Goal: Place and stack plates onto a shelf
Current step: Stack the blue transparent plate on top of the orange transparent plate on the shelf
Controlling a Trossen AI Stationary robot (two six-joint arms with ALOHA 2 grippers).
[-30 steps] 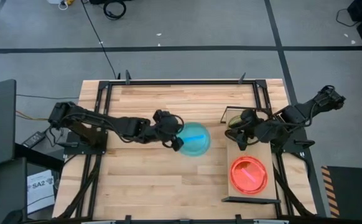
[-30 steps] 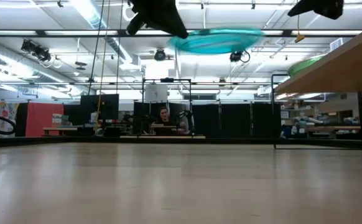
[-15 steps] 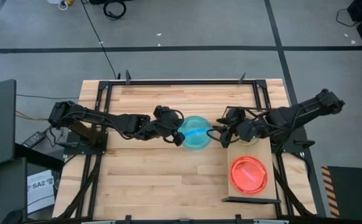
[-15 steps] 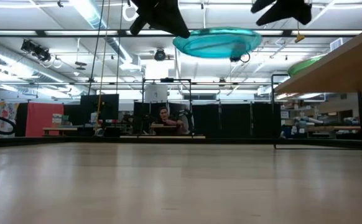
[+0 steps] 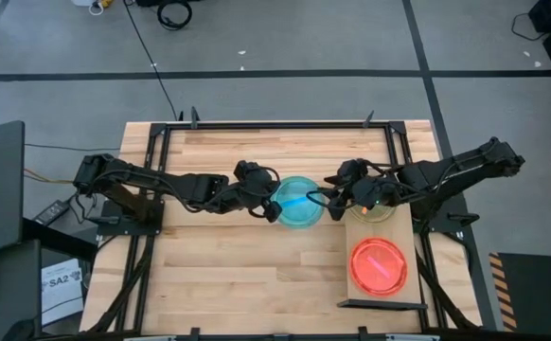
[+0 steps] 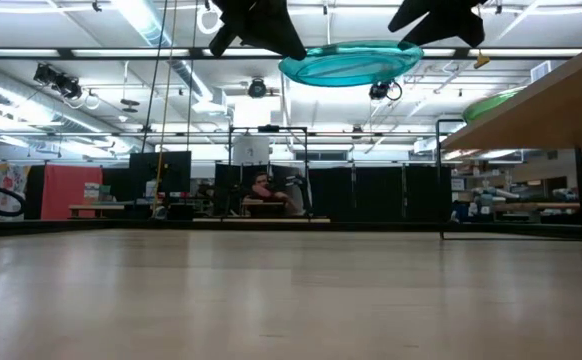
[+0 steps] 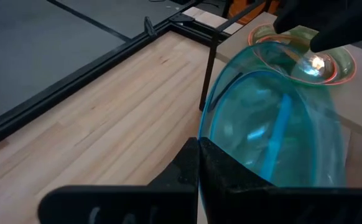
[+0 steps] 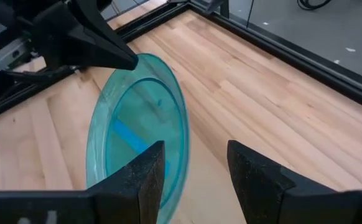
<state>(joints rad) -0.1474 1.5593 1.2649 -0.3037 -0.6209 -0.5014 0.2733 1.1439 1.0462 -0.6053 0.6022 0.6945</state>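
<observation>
Green plate (image 6: 496, 103) mostly behind shelf (image 6: 531, 108)

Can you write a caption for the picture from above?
Left gripper holds out a teal plate as the open right gripper reaches for it.

Teal plate (image 5: 300, 201): translucent glossy plastic, smooth, catching highlights. Orange plate (image 5: 380, 266): same translucent plastic, shiny. Table (image 5: 257, 275): light wood planks, visible grain, satin finish. Shelf (image 5: 400, 232): pale smooth wood board, thin black matt metal frame. Left gripper (image 7: 198, 163) fingers: matt black, plastic-looking.
</observation>
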